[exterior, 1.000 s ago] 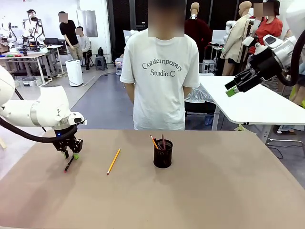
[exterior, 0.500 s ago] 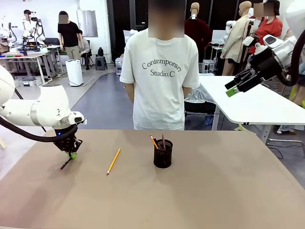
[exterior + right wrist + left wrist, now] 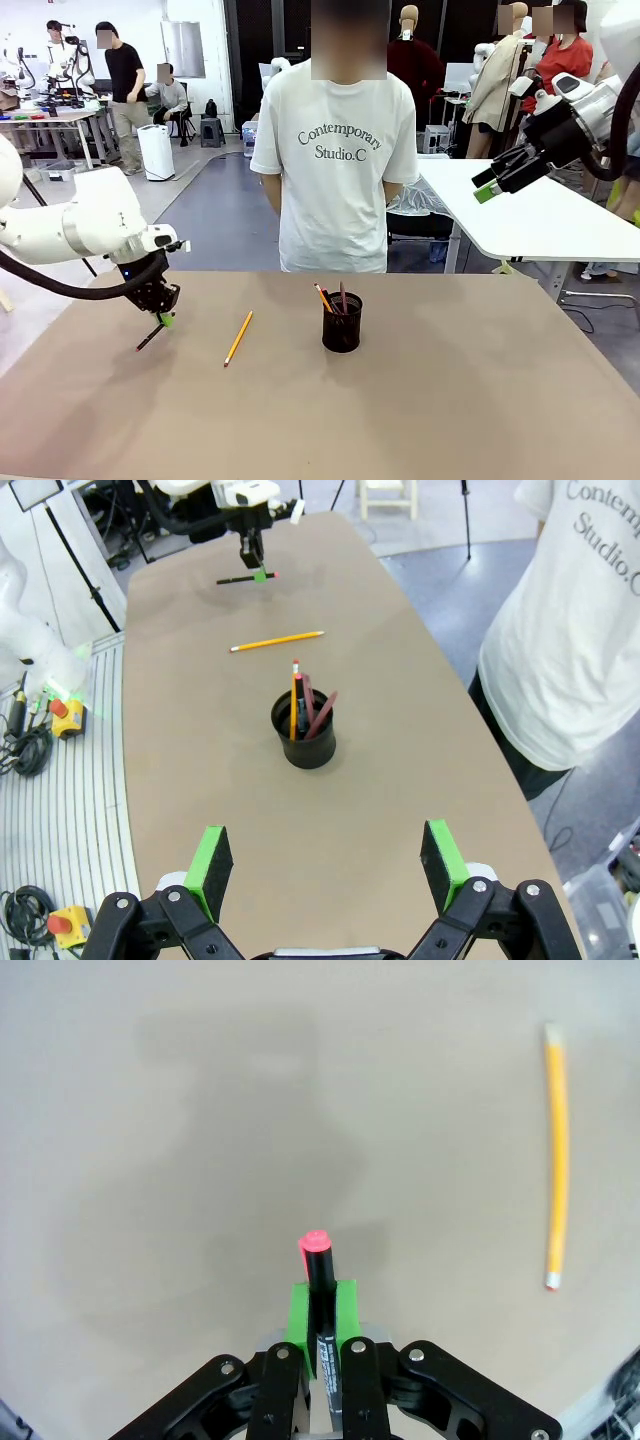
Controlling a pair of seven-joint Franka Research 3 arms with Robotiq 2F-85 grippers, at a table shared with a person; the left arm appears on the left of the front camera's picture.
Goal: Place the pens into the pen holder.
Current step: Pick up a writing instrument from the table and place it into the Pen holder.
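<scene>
My left gripper [image 3: 164, 319] is shut on a black pen with a red tip [image 3: 150, 336], held clear of the table at the left; the left wrist view shows the black pen [image 3: 318, 1280] pinched between the green pads [image 3: 295, 1312]. A yellow pencil [image 3: 238, 337] lies flat on the table between that gripper and the black mesh pen holder [image 3: 342, 322], which stands at mid-table with several pens in it. From the right wrist the pen holder [image 3: 305, 730] and the yellow pencil [image 3: 277, 640] are below. My right gripper [image 3: 492, 181] hangs open, high at the right, away from the table.
A person in a white T-shirt [image 3: 335, 150] stands at the far edge of the brown table [image 3: 450, 400], hands behind the back. A white table [image 3: 540, 215] stands behind at the right.
My left gripper has lifted the black pen off the table and carried it slightly right. The right arm, pencil and holder have stayed put.
</scene>
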